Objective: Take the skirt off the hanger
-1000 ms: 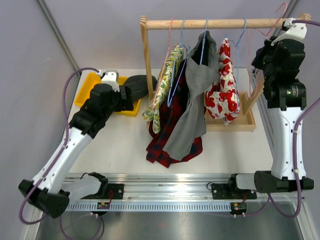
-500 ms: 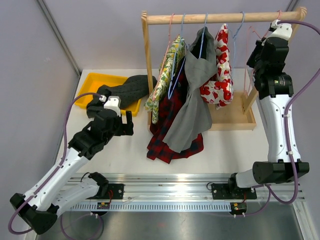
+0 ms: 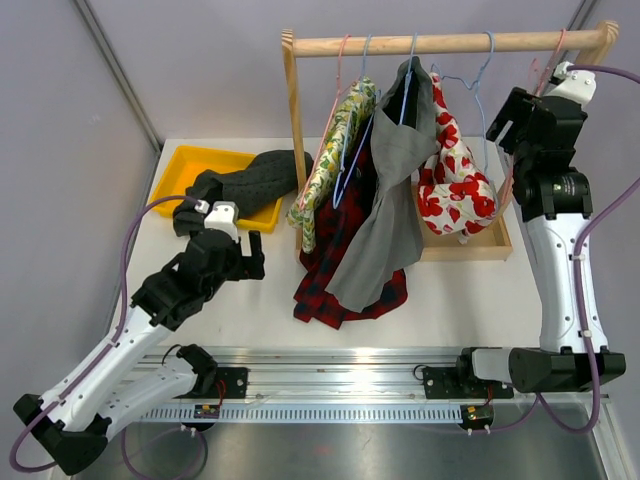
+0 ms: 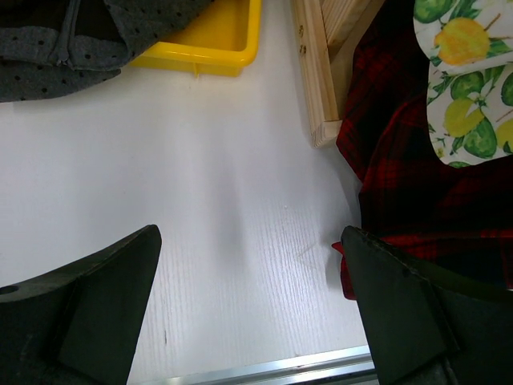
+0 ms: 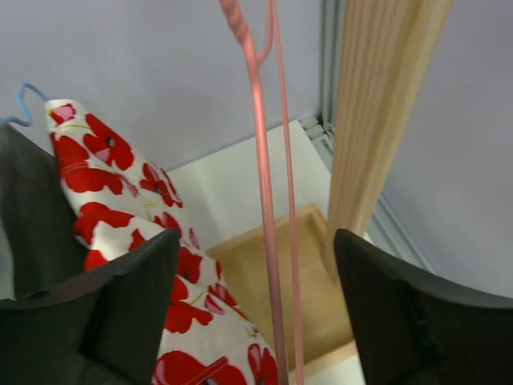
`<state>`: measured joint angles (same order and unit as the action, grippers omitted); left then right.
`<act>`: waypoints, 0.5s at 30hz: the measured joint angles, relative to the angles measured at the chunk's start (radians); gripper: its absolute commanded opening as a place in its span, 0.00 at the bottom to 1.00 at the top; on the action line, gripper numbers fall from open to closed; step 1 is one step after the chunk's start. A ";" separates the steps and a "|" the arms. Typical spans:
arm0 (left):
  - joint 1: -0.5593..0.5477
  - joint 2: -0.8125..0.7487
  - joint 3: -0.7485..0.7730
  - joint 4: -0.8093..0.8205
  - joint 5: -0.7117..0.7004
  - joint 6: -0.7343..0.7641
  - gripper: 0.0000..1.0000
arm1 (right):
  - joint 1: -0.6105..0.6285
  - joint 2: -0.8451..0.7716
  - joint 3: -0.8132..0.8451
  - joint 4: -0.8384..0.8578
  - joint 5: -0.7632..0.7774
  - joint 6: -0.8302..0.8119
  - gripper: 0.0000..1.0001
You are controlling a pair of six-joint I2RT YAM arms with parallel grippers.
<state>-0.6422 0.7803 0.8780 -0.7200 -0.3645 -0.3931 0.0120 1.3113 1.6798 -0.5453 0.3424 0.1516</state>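
**Inspector:** Position of the skirt to be stated.

**Recorder:** The poppy-print garment (image 3: 455,190) is found bunched on a blue hanger (image 3: 489,55) on the wooden rail (image 3: 450,43). Its lower folds sag toward the rack base (image 3: 490,248); whether they touch cannot be told. The task's garment is taken to be the dark grey dotted one, already off its hanger in the yellow bin.

**Inspector:** State of the hands?

**Recorder:** The right hand (image 5: 256,241) is seen with fingers apart, high near the rail's right end. A bare pink hanger (image 5: 260,160) runs between the fingers, unclamped, with the poppy-print garment just to its left. The left hand (image 4: 250,237) is likewise spread and holds nothing, low over the counter (image 4: 200,200) beside the red plaid garment (image 4: 417,200).

**Inspector:** Recommendation for the step in hand?

**Recorder:** The pink hanger is judged the emptied one, now back on the rail. The right hand should be drawn back, clear of the wire. The poppy-print cloth is best left on its hanger and the hand withdrawn, slowly, so that the hook is not dragged from the rail and neighbouring garments are not snagged
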 measured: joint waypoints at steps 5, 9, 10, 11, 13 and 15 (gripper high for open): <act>-0.018 -0.002 -0.002 0.000 -0.007 0.000 0.99 | 0.000 -0.046 -0.026 -0.051 0.058 0.011 0.99; -0.034 -0.009 -0.002 0.000 -0.012 -0.001 0.99 | 0.000 -0.118 -0.025 -0.073 0.106 0.014 0.99; -0.038 -0.012 -0.002 0.000 -0.014 -0.001 0.99 | 0.000 -0.144 -0.025 -0.074 0.112 0.017 0.99; -0.041 -0.014 -0.002 -0.001 -0.016 -0.002 0.99 | 0.000 -0.171 -0.023 -0.077 0.113 0.019 0.99; -0.047 -0.015 -0.002 -0.001 -0.019 -0.004 0.99 | 0.000 -0.223 -0.010 -0.080 0.094 0.019 0.99; -0.053 -0.015 -0.002 -0.001 -0.024 -0.005 0.99 | 0.000 -0.263 0.013 -0.077 0.038 0.016 0.99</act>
<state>-0.6949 0.7650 0.8764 -0.7208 -0.3885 -0.3981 0.0116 1.0485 1.6924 -0.6228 0.3801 0.1680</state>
